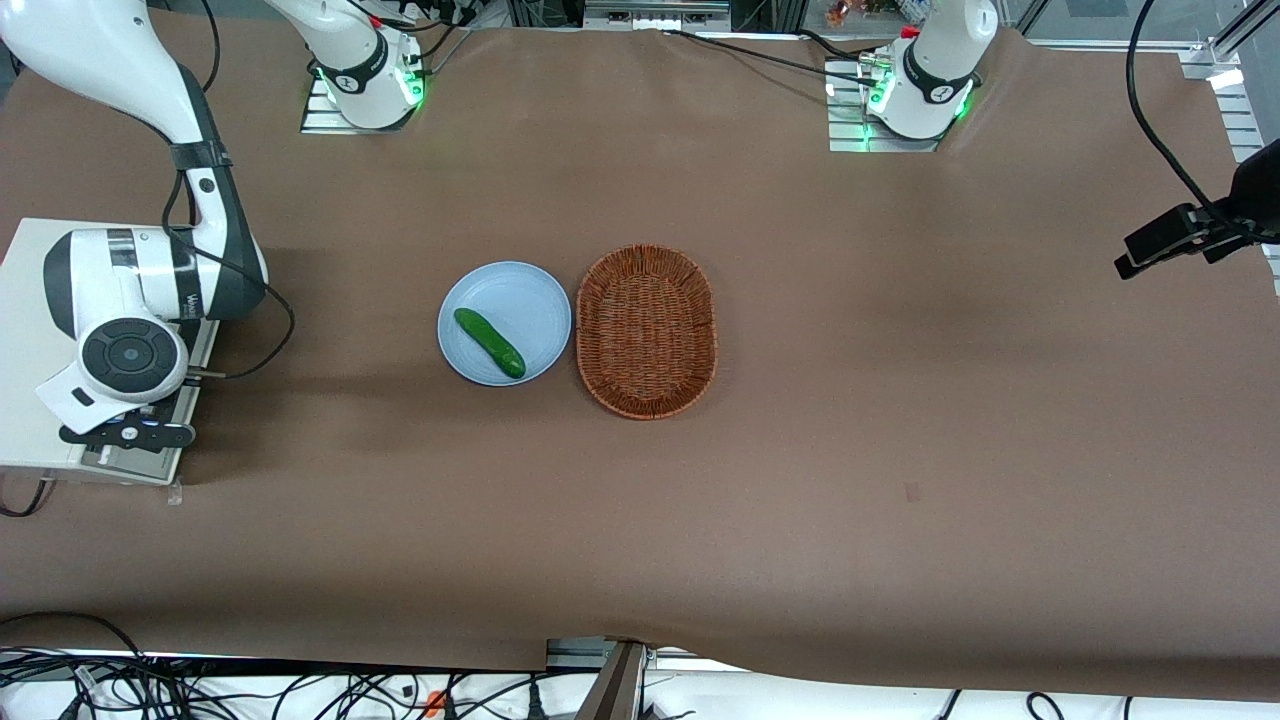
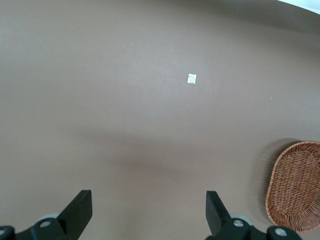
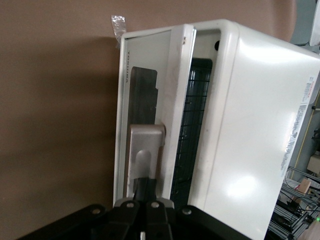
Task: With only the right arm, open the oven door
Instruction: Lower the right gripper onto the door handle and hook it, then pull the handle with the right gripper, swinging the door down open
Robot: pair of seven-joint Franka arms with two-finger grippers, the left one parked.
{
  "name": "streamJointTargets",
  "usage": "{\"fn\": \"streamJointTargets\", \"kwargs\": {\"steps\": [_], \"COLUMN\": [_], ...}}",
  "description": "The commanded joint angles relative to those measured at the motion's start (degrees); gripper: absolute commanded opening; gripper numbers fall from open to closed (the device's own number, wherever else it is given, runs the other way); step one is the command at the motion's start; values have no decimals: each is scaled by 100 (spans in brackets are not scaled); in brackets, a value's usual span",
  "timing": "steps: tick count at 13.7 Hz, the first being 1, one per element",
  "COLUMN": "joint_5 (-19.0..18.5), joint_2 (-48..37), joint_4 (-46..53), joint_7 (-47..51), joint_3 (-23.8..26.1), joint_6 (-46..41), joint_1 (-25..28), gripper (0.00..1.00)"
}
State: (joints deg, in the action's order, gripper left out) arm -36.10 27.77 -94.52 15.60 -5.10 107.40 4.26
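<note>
The off-white oven [image 1: 25, 300] stands at the working arm's end of the table. The right arm [image 1: 215, 200] reaches over it, its black-capped wrist [image 1: 130, 355] above the oven's front. In the right wrist view the oven [image 3: 250, 125] has its door [image 3: 145, 55] a little ajar. A narrow gap shows the wire rack [image 3: 192, 125] inside. My gripper [image 3: 146, 187] sits at the silver bar handle [image 3: 145, 145], fingers together and pressed against it. In the front view the gripper [image 1: 130, 435] is just above the door's edge [image 1: 130, 462].
A blue plate [image 1: 530, 290] with a green cucumber [image 1: 490, 343] lies mid-table. A brown wicker basket [image 1: 647, 330] lies beside it, and also shows in the left wrist view [image 2: 295, 187]. A scrap of clear tape [image 3: 118, 22] sticks to the table by the oven.
</note>
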Motion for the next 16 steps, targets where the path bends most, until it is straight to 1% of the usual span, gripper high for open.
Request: {"fn": "streamJointTargets", "kwargs": {"steps": [1,5,9,16], "joint_5": [173,367,428,543], "joint_2": [105,281,430,878], "joint_4": [13,30,39,39], "joint_7": [92,92,92,92], "joint_3": [27,27,35,35], "joint_6": [80,404,641,1397], "joint_1": [31,75,84,84], "gripper": [0,0,0,0]}}
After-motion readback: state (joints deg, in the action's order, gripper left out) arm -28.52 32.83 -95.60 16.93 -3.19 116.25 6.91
